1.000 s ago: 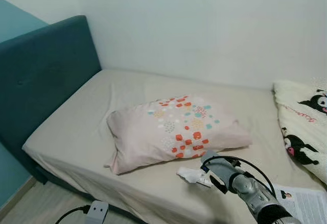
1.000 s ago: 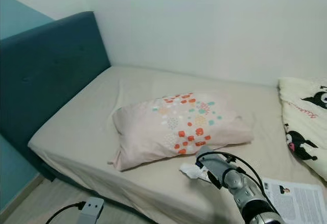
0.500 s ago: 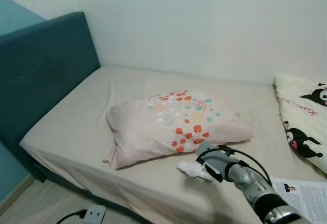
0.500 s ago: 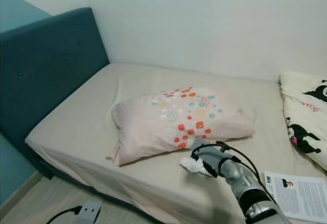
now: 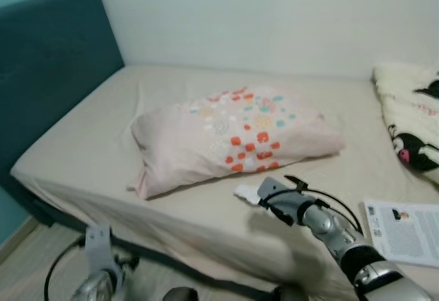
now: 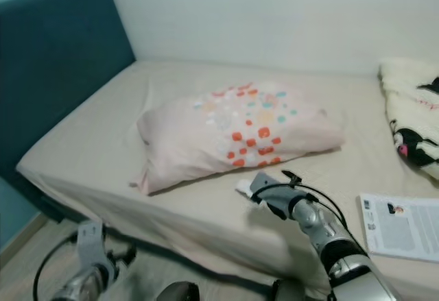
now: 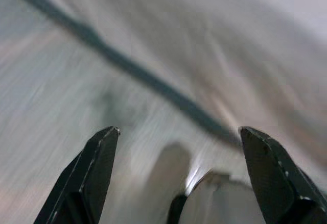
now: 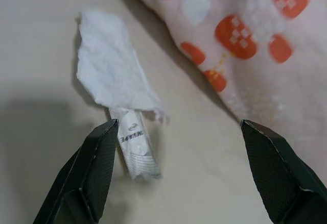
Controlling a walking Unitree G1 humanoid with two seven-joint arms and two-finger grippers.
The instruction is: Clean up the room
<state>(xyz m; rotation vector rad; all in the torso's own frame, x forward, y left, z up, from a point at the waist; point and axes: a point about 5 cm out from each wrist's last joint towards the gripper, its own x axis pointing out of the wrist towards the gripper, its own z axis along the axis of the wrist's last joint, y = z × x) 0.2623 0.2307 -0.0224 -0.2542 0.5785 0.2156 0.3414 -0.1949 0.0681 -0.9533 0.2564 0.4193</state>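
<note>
The right pincer (image 8: pixel 179 178) is held spread above a white tissue (image 8: pixel 110 63) and small wrapper (image 8: pixel 135 150) near the bed's (image 5: pixel 89 157) front edge, beside the pillow (image 5: pixel 233 133). The left pincer (image 7: pixel 179 178) is spread too, low over the floor (image 7: pixel 46 81).

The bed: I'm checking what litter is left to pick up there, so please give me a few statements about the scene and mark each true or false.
1. A crumpled white tissue lies on the bed sheet beside the pillow. True.
2. The right gripper is shut on the tissue. False: its fingers are spread wide, with the tissue and a small wrapper between them, not touching them.
3. A printed leaflet lies on the bed to the robot's right. True.
4. The pillow is plain white. False: it is pale pink with orange and teal patches.
5. The left gripper rests on the pillow. False: it hangs open, low by the bed's edge.
</note>
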